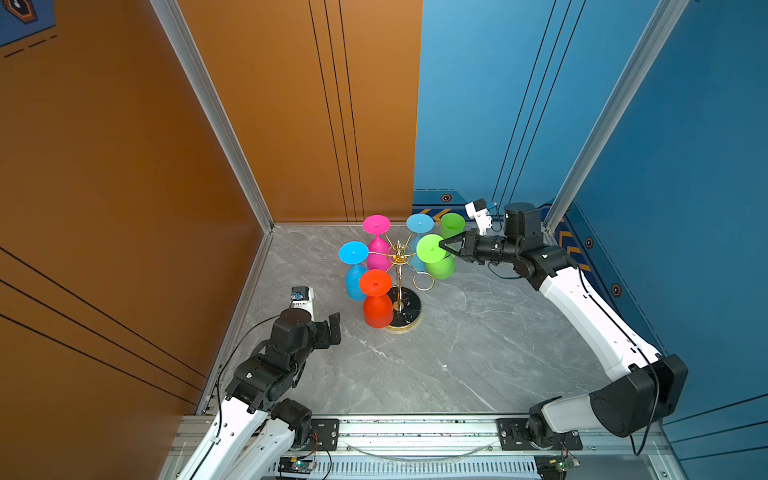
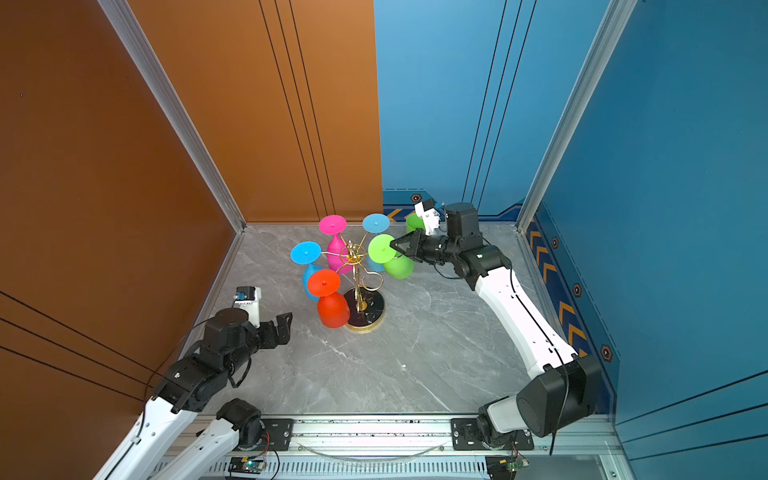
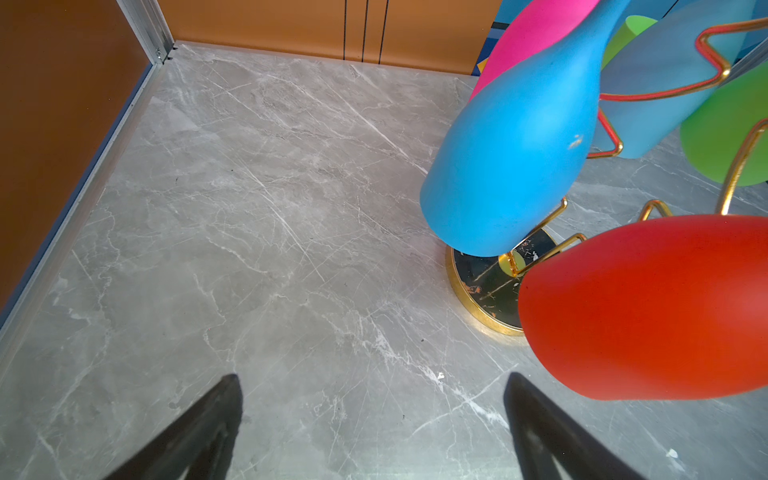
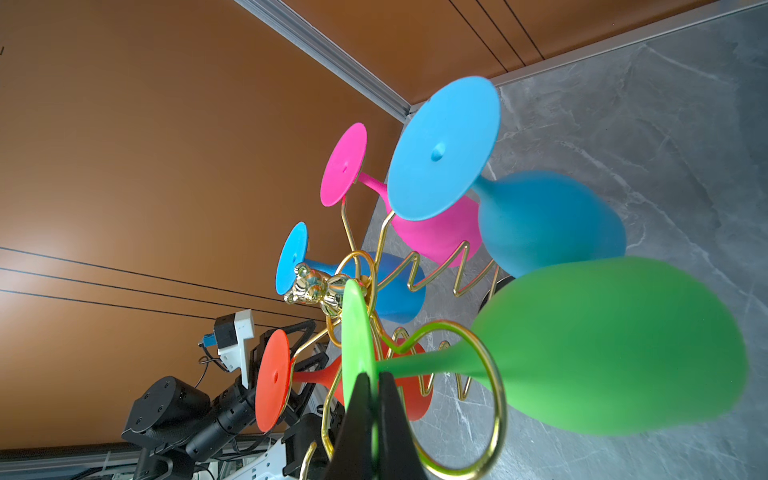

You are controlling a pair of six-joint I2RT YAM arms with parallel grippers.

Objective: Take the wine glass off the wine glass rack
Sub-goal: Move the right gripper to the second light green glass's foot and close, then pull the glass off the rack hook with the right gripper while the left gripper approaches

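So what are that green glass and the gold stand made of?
The green wine glass looks like matte, opaque plastic or silicone: evenly coloured, no shine, not see-through. The wine glass rack looks like polished gold-coloured metal wire with bright reflections. Its base is glossy black and marbled, maybe stone.

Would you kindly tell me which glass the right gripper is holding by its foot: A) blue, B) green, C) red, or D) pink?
B: in the right wrist view the right gripper is shut on the foot rim of the green wine glass.
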